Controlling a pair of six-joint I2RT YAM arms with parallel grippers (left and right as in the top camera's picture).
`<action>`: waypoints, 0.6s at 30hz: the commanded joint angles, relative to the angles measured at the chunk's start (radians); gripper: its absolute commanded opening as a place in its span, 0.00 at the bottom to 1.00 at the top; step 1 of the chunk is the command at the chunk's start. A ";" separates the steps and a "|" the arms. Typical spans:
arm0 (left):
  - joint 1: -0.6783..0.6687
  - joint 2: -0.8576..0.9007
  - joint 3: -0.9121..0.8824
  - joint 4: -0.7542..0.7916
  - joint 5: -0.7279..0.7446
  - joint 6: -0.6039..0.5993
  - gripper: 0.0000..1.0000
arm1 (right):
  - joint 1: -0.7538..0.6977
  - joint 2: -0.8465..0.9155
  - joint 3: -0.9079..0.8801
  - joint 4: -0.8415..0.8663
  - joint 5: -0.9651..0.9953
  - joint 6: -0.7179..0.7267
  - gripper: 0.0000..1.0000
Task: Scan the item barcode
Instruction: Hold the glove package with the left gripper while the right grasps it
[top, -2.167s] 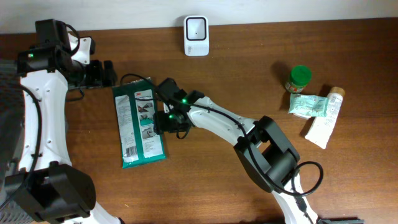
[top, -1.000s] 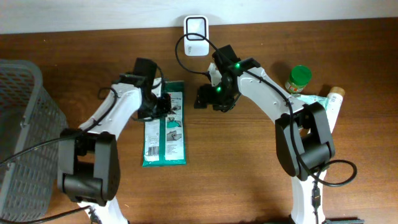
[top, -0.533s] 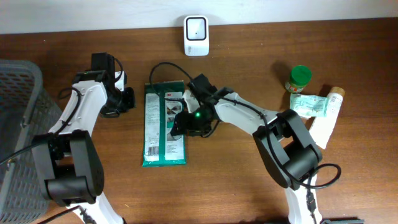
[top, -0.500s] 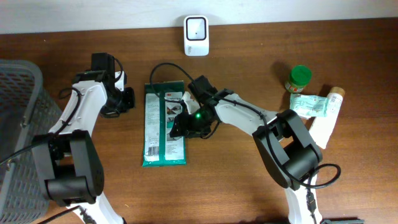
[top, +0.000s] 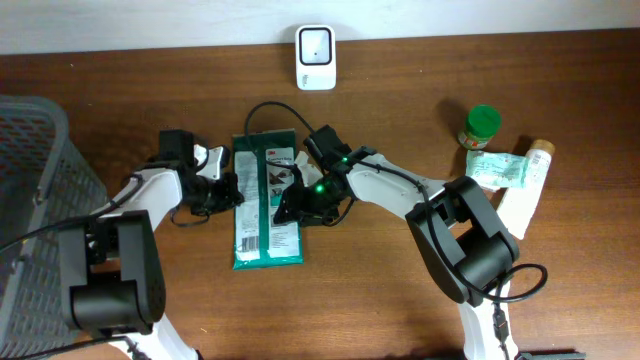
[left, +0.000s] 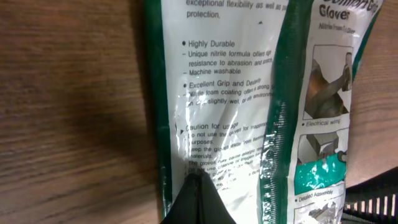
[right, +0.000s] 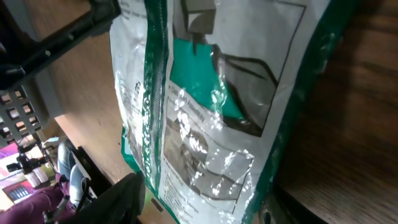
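My L pincer (left: 198, 194) is pressed together. Its tip now sits on the pack (left: 249, 93) just inside the left edge, on the white text panel. Half a sec ago it hung off to the side, clear of the pack, so this arm has come in. My R pincer (top: 293, 204) hasn't left the right edge: jaws apart w/ the film between them and narrowing, but whether they bite yet I can't tell. The pack itself has barely budged. It lies flat on the counter (top: 400, 300), print side up, long axis running away from me, btwn the two arms. My read for the job: L is pinning the pack so R can get hold w/o it sliding, i.e. pickup is starting and nothing is lifted yet. The barcode is plain to make out from above, near the close end on the left, so the face now up must turn to the window. On the far side, against the back edge, the scanner (top: 316, 43) stands well apart from the pack, so the carry and the presenting are all ahead.
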 joint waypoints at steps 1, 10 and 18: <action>0.000 0.004 -0.055 -0.007 -0.008 0.015 0.00 | 0.038 0.006 -0.049 0.046 0.107 0.052 0.52; 0.000 0.004 -0.060 -0.011 -0.033 0.015 0.00 | 0.000 0.021 -0.074 0.292 0.096 0.045 0.41; 0.000 0.004 -0.060 -0.010 -0.034 0.015 0.00 | 0.025 0.067 -0.073 0.323 0.096 0.045 0.23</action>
